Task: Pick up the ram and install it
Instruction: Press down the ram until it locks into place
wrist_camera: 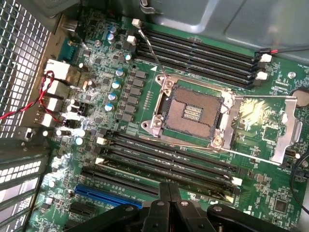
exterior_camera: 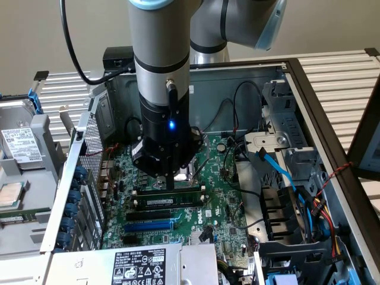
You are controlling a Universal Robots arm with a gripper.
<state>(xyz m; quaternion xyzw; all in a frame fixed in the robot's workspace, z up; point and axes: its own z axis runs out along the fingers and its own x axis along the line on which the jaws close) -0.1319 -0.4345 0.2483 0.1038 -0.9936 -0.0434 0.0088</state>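
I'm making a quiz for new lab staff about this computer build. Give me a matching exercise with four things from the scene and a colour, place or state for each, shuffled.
Things:
1. ram
2. gripper
3. expansion slot
4. processor socket

Descriptions:
A. blue
B. cover swung open, no chip inside
C. shut, fingers pointing down
D. white label, lying among the black memory slots

Pairs: 1-D, 2-C, 3-A, 4-B
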